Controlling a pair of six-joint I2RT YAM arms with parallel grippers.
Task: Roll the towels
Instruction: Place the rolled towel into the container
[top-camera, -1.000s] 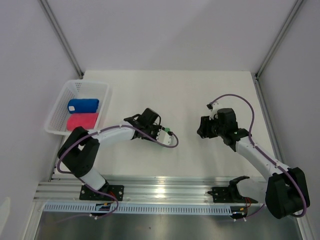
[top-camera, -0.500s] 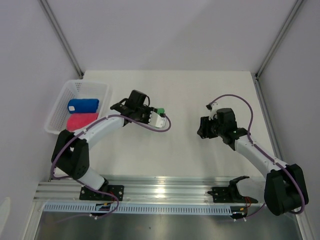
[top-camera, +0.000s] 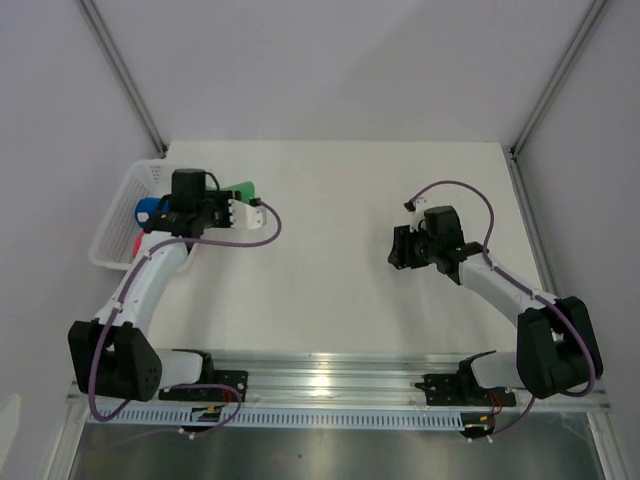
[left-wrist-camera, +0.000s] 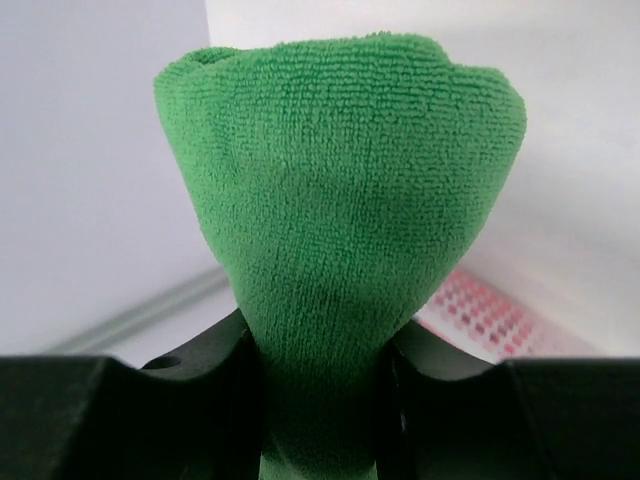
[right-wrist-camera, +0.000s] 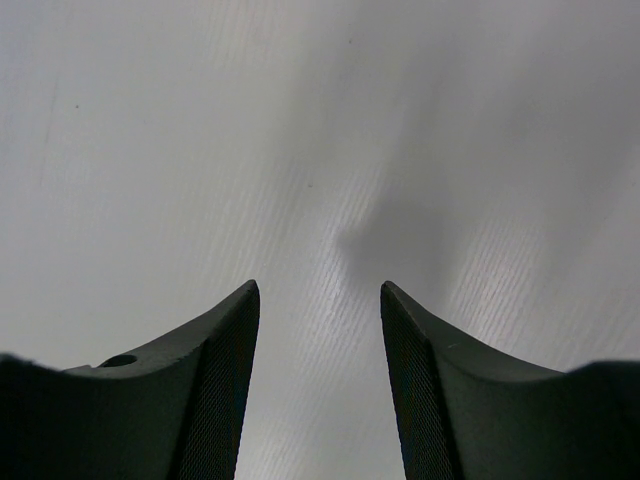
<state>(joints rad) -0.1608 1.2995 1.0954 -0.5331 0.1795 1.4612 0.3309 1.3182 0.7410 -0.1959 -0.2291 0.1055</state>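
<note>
Placing step: green towel (left-wrist-camera: 340, 180) looks rolled and bound for the basket (top-camera: 118, 192). Carry it over the rim, lower it next to the blue towel (top-camera: 148, 211) and pink towel (top-camera: 136, 246), and let go low so the roll keeps its shape.
Left gripper (left-wrist-camera: 322, 350): partly closed, jaws pinching the roll's waist, free end flaring beyond them.
Towel position: held aloft just outside the basket's right rim.
Right gripper (right-wrist-camera: 320, 290): jaws parted, holding nothing, over the table (top-camera: 350, 190).
</note>
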